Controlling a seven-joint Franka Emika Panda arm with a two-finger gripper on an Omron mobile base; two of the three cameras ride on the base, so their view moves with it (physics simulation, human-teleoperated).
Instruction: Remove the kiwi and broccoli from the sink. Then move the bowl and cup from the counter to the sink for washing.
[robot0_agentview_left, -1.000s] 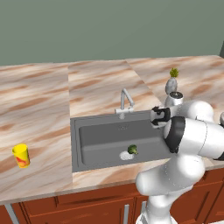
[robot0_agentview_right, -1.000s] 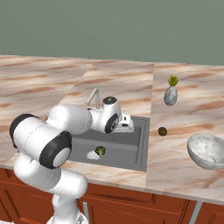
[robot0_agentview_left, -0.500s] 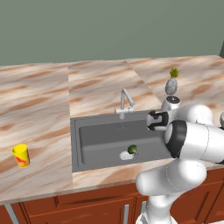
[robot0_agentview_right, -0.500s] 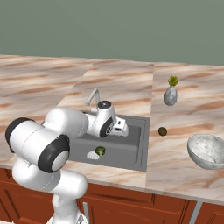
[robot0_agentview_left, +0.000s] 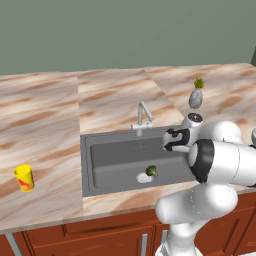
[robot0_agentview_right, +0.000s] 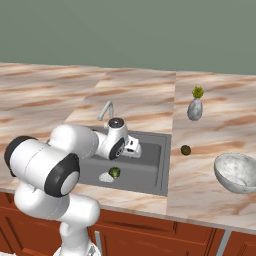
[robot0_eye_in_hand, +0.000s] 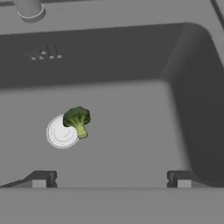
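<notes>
Green broccoli (robot0_eye_in_hand: 77, 120) lies stem away from drain (robot0_eye_in_hand: 61, 132).

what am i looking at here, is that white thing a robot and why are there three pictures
Yes, it is a white robot arm in a simulated kitchen. Two pictures come from cameras behind it, left and right; the third looks down from the hand itself. Its gripper hangs open over the sink and holds nothing. The broccoli lies beside the round drain. On the counter sit the kiwi, the bowl, the yellow cup and a small vase.
</notes>
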